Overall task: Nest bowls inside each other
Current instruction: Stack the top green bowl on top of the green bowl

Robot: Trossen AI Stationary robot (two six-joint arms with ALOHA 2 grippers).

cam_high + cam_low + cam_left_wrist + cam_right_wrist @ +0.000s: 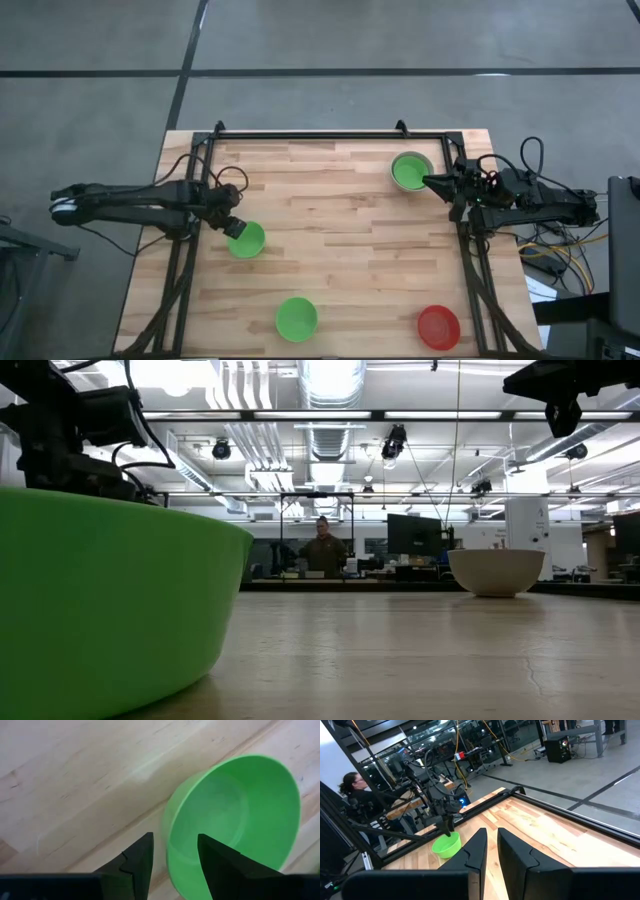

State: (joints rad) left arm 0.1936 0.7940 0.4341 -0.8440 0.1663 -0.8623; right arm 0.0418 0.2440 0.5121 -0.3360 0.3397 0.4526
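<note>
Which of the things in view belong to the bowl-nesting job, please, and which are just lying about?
Job:
- green bowl with its rim between the open jaws of the left pincer
- front green bowl
- red bowl
- grey-white bowl with the third green bowl already inside

Just about:
- cables beside the table
- person and monitor in the room behind
</note>
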